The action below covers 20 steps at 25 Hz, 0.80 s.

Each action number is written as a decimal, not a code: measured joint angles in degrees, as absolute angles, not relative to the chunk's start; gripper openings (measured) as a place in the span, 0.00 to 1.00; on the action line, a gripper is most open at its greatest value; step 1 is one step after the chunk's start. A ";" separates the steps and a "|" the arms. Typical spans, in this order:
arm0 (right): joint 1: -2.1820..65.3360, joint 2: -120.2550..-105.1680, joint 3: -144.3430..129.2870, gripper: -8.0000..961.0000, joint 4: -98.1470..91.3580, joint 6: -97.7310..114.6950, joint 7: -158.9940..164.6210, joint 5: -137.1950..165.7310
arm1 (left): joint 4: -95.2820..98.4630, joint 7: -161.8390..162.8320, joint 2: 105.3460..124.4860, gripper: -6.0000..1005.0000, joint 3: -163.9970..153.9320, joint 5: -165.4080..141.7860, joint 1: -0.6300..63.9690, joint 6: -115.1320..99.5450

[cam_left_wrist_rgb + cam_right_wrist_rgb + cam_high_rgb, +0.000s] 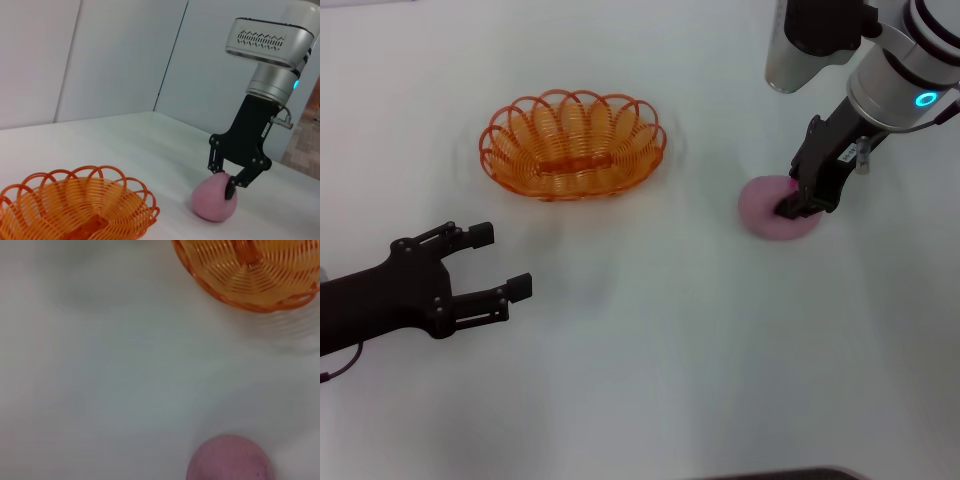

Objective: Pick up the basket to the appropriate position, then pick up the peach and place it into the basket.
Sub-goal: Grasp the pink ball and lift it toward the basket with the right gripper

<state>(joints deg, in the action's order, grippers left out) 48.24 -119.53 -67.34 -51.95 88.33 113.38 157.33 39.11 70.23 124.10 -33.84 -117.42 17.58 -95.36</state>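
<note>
Your right pincer (pixel 798 203) grips the peach (pixel 767 212) with fingers nearly closed; the left pincer (pixel 500 273) hangs wide, near of the basket (pixel 572 146).

So we're looking at a plain white table (pixel 650 380) with a smooth matte top, and just two things sit directly on it. First is the orange wire basket (pixel 572 146), resting flat on its base with the open side up, scalloped rim all around and nothing inside. We'll use that as our landmark. The peach (pixel 770 212) sits on the table off to the basket's right, well apart from it and a little nearer to us than the basket. It's a pale pink ball resting straight on the white surface. The bare table runs wide on the near side of the basket.
</note>
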 joint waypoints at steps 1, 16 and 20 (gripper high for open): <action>48.25 -119.53 -67.34 0.24 -51.98 88.36 113.38 157.33 | 39.11 70.23 124.10 0.90 -33.84 -117.42 17.58 -95.36; 49.27 -119.52 -66.71 0.24 -71.35 98.98 115.27 156.97 | 39.28 71.58 124.10 0.90 -34.30 -118.74 18.05 -94.81; 50.15 -119.53 -66.85 0.24 -73.34 100.66 115.54 157.08 | 39.45 71.60 124.10 0.89 -34.29 -118.77 17.99 -95.07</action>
